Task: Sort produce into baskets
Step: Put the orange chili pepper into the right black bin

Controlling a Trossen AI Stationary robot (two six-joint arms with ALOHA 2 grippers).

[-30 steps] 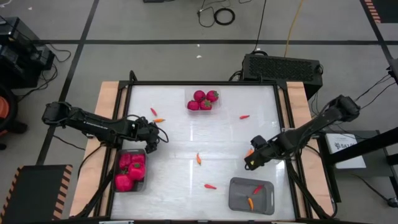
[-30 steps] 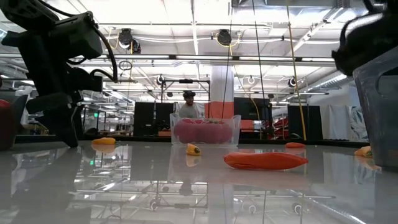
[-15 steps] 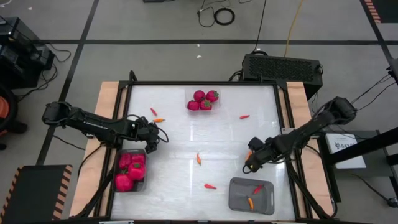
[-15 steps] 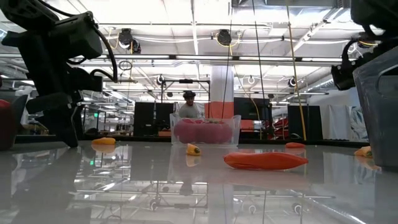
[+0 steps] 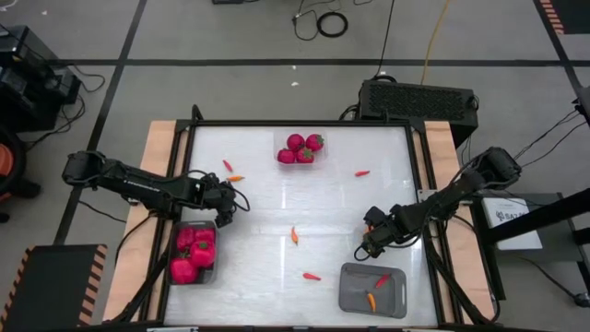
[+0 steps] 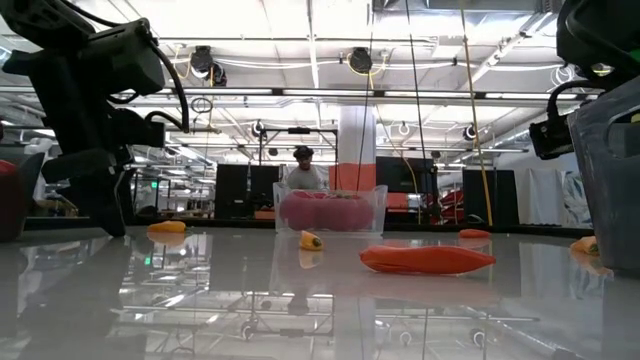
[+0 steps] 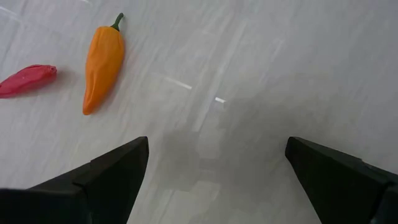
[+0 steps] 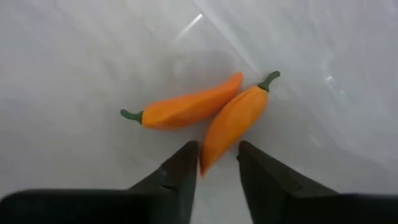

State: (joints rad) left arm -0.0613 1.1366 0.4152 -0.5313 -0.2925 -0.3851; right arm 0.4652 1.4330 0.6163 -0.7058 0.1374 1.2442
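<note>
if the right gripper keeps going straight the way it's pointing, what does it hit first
Probably the orange pepper whose tip lies between the right gripper's open fingers; depth is unclear.

A glossy white tabletop point(image 5: 277, 212) with pale wooden side strips carries a grey rounded plastic bin point(image 5: 194, 252) of magenta-red lumpy toy pieces, a second grey rounded bin point(image 5: 372, 290) holding one orange and one red sliver, and a clear plastic tray point(image 5: 302, 148) of red round pieces (several green-topped); two orange green-stemmed toy peppers point(image 8: 214, 112) lie before dark fingers point(image 8: 176, 177)
</note>
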